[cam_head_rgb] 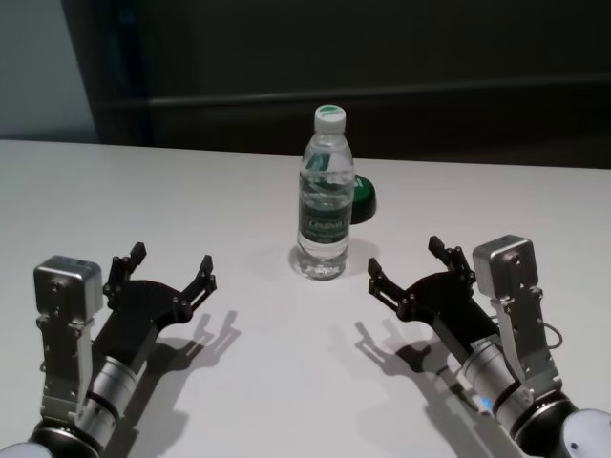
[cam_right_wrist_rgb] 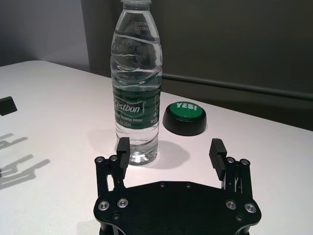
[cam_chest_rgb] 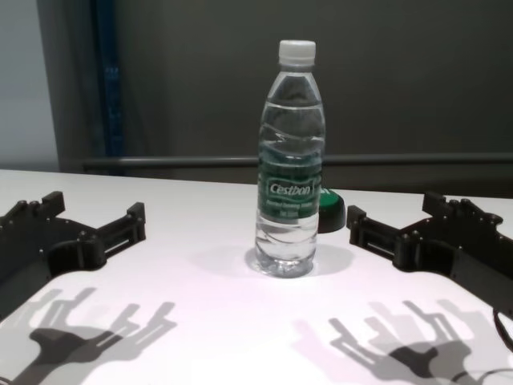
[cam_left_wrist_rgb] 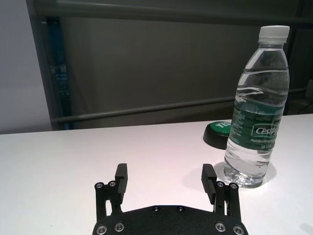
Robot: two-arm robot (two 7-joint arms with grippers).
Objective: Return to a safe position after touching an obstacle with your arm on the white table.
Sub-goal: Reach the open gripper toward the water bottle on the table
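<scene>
A clear water bottle [cam_head_rgb: 325, 205] with a white cap and a green label band is standing upright on the white table [cam_head_rgb: 143, 200], roughly midway between the two arms and a little farther out from the robot than either of them. Just behind the bottle, on its right side, a low green button [cam_head_rgb: 363, 195] on a black base is sitting on the table, near the bottle but apart from it. The left gripper [cam_head_rgb: 172, 267] is hovering low over the table to the left of the bottle, well apart from it, with its jaws spread wide and nothing between them. The right gripper [cam_head_rgb: 409, 267] is hovering low on the other side, closer to the bottle than the left one but not touching it, and its jaws are likewise spread and holding nothing. In the right wrist view the bottle is standing just beyond one of the fingers [cam_right_wrist_rgb: 123, 147], off to one side of the gap between the jaws rather than inside it. Both grippers are casting dark shadows onto the glossy table beneath them.
</scene>
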